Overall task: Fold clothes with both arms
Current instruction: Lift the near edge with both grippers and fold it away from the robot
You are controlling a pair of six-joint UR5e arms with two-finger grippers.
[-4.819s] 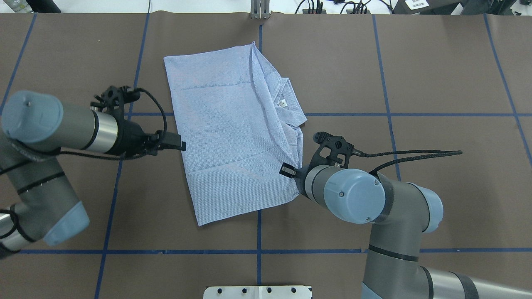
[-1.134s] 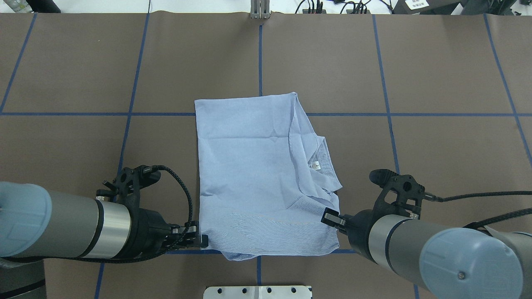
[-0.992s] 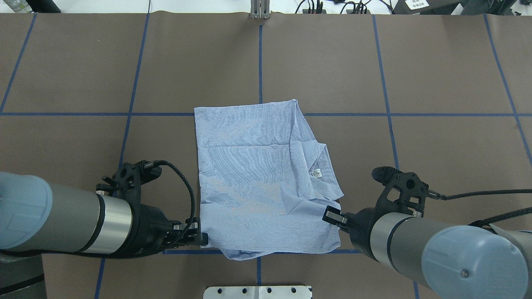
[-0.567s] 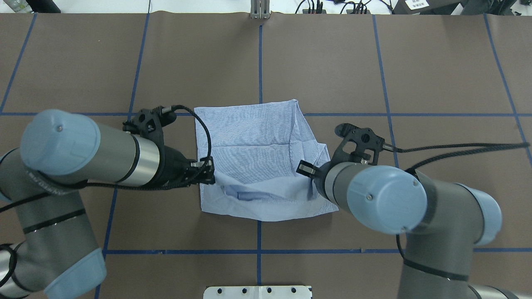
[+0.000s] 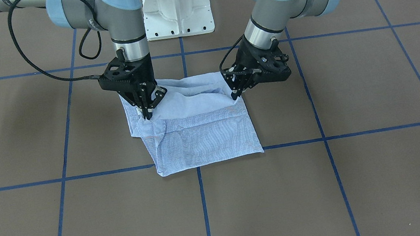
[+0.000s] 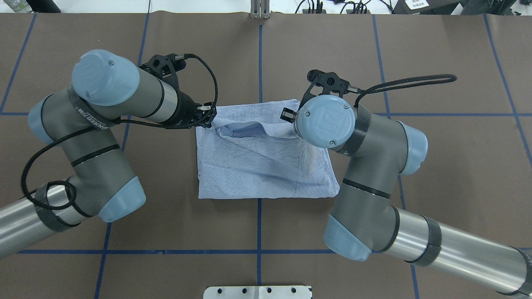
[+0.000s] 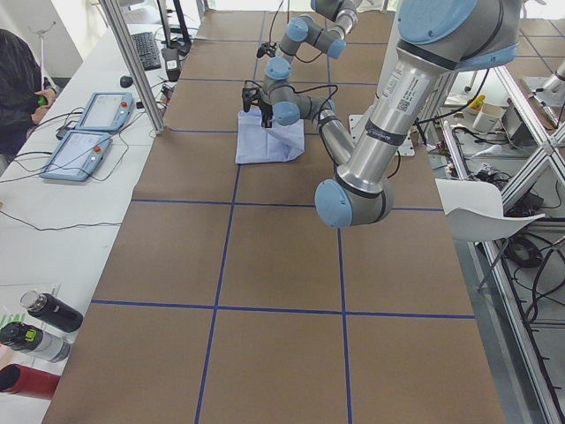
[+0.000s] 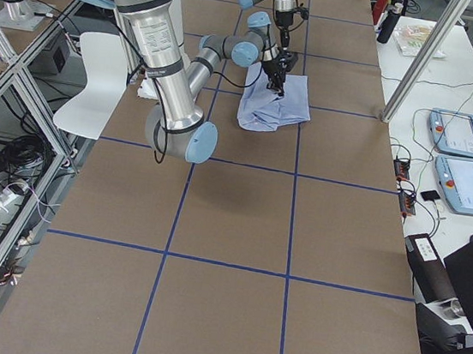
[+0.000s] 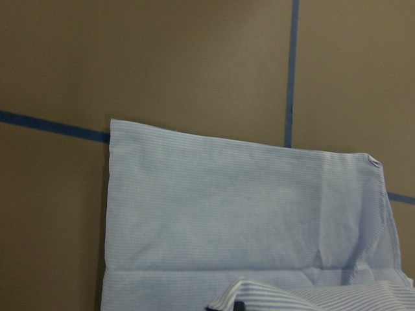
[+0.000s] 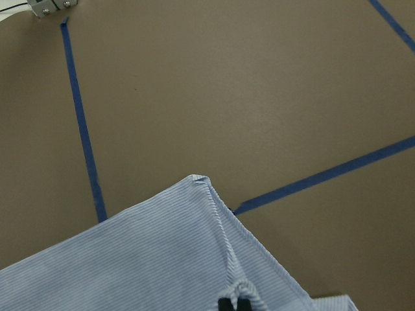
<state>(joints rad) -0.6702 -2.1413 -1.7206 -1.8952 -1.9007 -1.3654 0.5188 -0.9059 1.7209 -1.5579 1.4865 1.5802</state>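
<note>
**Folded shirt being held at two far corners**

The light blue striped shirt [image 6: 257,170] is being seen as a folded, roughly square bundle at the middle of the brown table [image 6: 436,187]. It is lying where two blue tape lines cross. In the overhead view, a lifted flap of cloth is being held over the bundle's far half, while the near half is rising towards the grippers.

At about 10 o'clock from the shirt's middle in that view, the flap's corner is being pinched by the left gripper [image 6: 210,119]. Its jaws are being shown drawn nearly together on the cloth. At about 2 o'clock, the other corner is being gripped by the right gripper [image 5: 148,114], which is largely covered from overhead by its own wrist. In the front-facing view both grippers are being pointed steeply down, with fabric bunched between the closed tips of each [image 5: 236,93]. In each wrist view a small fold of striped cloth is being shown clamped at the bottom edge.

A pale emblem is being displayed on the right arm's round blue cap [image 6: 327,120]. Pale lettering is being carried on a band of the left arm [image 6: 89,119], too small to be read.
</note>
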